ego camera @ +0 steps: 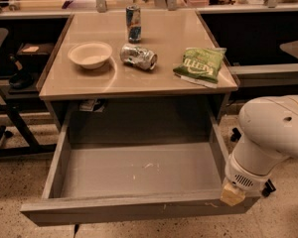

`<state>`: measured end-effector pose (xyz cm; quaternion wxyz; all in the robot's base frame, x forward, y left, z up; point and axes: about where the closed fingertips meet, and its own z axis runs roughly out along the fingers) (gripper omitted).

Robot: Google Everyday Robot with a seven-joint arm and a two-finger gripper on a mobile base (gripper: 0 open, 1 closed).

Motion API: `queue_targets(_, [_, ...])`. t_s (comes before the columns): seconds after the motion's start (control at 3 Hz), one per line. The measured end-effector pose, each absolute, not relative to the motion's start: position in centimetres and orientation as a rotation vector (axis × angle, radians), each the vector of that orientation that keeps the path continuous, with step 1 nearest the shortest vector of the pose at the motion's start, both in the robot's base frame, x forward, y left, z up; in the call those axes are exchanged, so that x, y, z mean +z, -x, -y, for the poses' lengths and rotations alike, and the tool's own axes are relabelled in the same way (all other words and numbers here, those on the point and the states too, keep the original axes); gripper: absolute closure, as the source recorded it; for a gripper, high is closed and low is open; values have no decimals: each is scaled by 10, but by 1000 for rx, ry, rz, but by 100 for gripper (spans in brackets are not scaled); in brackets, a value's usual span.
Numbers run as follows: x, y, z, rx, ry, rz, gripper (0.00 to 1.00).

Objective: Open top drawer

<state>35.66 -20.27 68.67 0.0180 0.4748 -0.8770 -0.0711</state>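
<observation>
By table [139, 81], tool [233, 194] at top drawer [114, 171]

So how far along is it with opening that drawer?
Mostly done, it looks: the top drawer is pulled far out, its whole grey floor showing. In hand: the gripper, the arm's jaws end, sits at the drawer's front right corner. Left, probably, only a last pull if any, then backing away.

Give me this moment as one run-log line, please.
top drawer: pulled well out | gripper: at its front right corner | tabletop: bowl, upright can, crushed can, green bag
</observation>
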Motion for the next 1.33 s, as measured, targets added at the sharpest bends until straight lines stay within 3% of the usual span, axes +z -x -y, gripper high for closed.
queue_targets(0.67, [757,-363,235,-101,-1327,2872,100])
queue_targets(1.0, [864,-347,292,155,-1034,3081,100])
queue_targets(1.33, [885,-352,293,180,-1021,3116,82])
